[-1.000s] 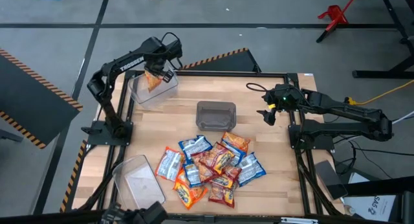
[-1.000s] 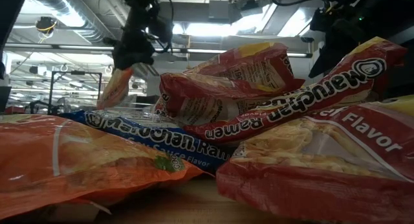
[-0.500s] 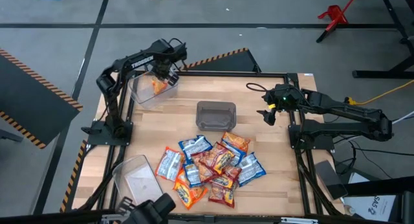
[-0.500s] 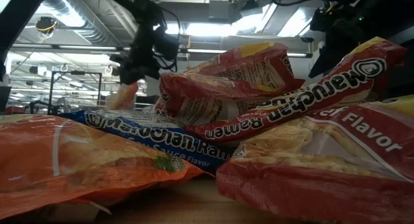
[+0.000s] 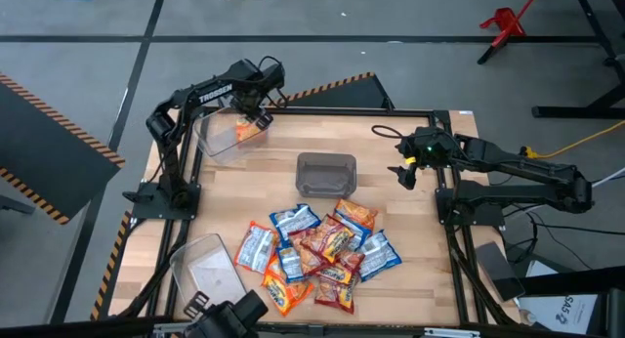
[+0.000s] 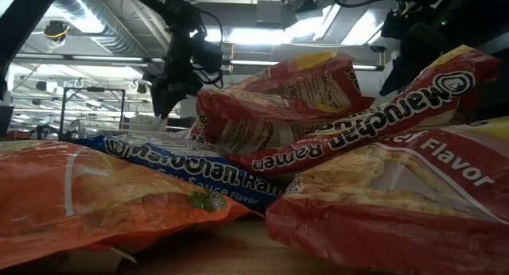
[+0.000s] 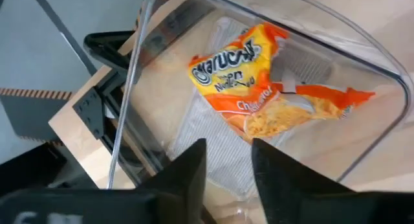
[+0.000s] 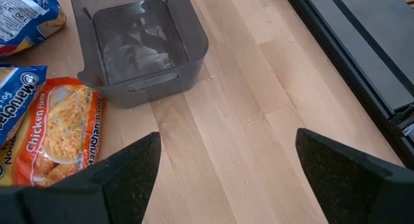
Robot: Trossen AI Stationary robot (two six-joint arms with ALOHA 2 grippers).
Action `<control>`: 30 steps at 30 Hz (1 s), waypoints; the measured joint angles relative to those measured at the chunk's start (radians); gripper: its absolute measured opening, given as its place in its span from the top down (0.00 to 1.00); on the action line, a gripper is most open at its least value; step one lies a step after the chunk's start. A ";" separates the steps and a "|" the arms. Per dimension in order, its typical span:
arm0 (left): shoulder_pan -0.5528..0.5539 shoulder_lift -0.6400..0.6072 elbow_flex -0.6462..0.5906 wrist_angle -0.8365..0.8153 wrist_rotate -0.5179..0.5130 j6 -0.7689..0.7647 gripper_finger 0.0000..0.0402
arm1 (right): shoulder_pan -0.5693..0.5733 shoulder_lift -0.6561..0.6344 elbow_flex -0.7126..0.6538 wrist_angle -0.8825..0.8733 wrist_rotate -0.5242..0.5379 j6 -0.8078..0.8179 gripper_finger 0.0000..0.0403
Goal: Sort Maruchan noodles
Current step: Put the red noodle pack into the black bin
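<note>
An orange Maruchan packet (image 7: 259,75) lies flat on the floor of the clear bin (image 5: 223,138) at the table's far left corner. It also shows in the high view (image 5: 250,131). My left gripper (image 7: 228,169) hovers just above that bin, open and empty, and shows in the high view (image 5: 256,105) and the low view (image 6: 171,84). The other packets, orange, blue-and-white and red, lie heaped (image 5: 322,250) at the table's near middle. My right gripper (image 8: 226,175) waits open and empty above the table's right side (image 5: 405,172).
A grey bin (image 5: 325,174) stands at the table's centre, also in the right wrist view (image 8: 145,49). A second clear bin (image 5: 208,270) stands at the near left. Bare wood lies between the grey bin and the right arm.
My left gripper has moved down and a little toward the table's right over the far-left clear bin and has let go of the orange packet. The packet has fallen from the fingers and now lies in that bin.
</note>
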 joint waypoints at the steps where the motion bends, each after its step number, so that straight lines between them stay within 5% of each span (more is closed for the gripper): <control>1: 0.000 0.000 0.000 -0.001 0.001 0.004 0.66 | 0.000 0.000 0.000 0.000 0.000 0.000 0.15; 14: -0.013 -0.069 0.000 -0.037 0.254 0.071 0.58 | 0.000 0.000 0.000 0.000 -0.001 0.000 0.15; 24: -0.078 -0.313 0.000 0.076 0.346 0.067 0.58 | 0.000 0.000 0.000 0.000 -0.021 0.001 0.15; 30: -0.229 -0.462 0.000 0.196 0.418 0.017 0.58 | 0.000 0.000 0.000 0.001 -0.039 0.002 0.15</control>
